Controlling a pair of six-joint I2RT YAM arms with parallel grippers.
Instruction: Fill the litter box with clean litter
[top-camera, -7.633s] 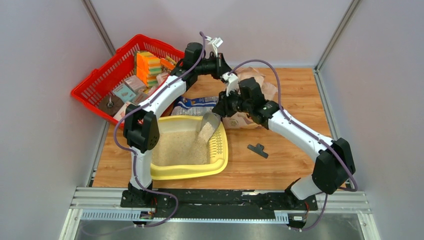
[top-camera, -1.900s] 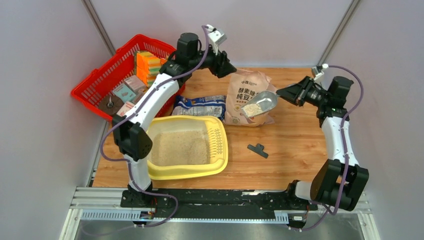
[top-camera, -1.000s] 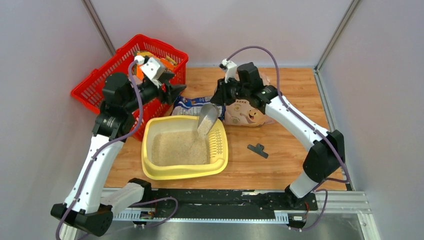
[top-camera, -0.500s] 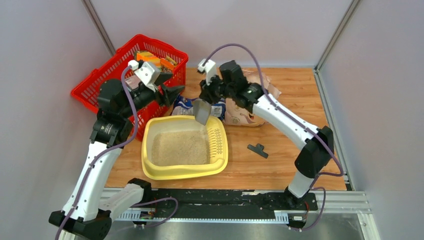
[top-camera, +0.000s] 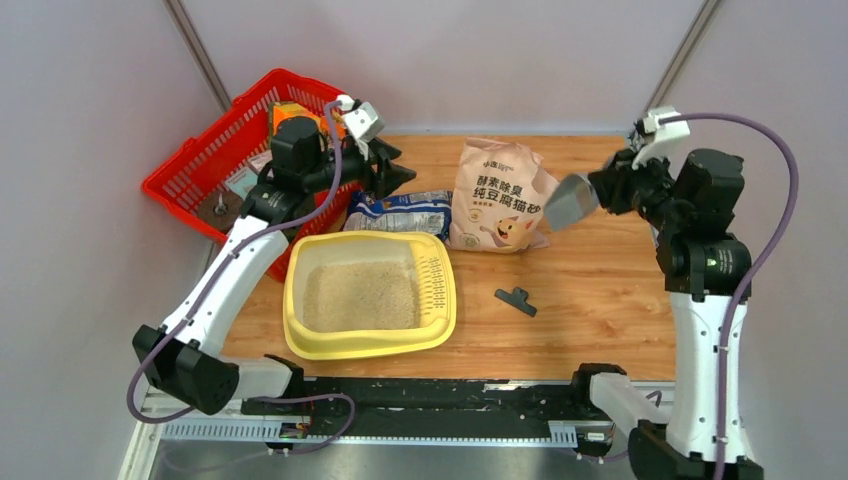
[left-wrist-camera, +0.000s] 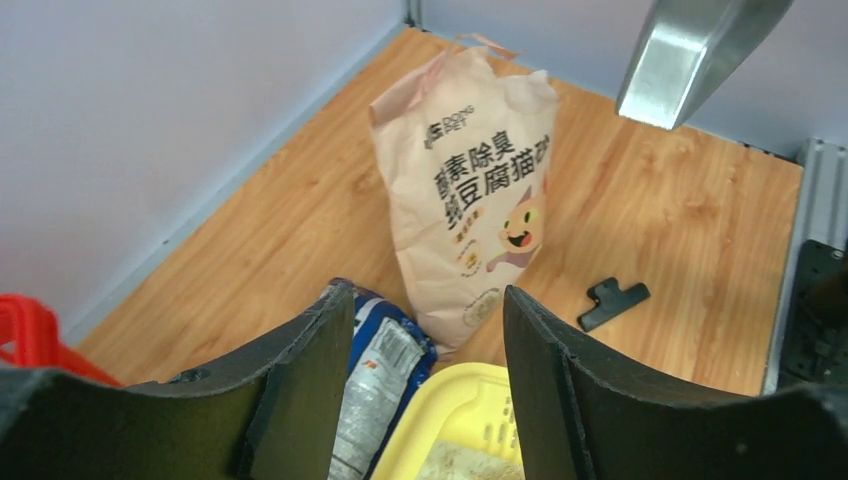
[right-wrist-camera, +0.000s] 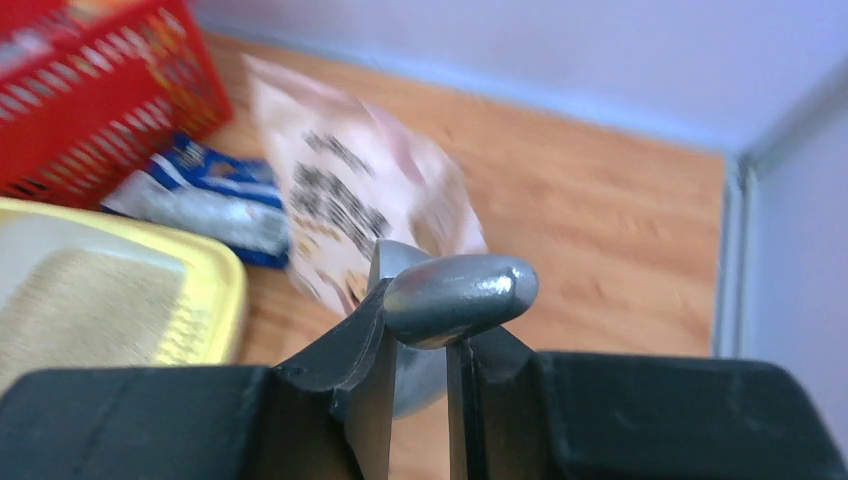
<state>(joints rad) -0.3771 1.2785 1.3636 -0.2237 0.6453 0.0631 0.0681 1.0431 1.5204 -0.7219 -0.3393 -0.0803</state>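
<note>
Litter box (top-camera: 365, 347) lies lengthwise left-right, slotted strip (top-camera: 435, 285) rightward.

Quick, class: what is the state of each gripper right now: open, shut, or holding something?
Left gripper: open, holding nothing.
Right gripper: closed on the handle of the silver metal scoop.

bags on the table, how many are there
2. The tan paper bag stands upright behind the litter box; the blue-and-white bag lies flat beside it, by the red basket. More may hide in the basket.
</note>
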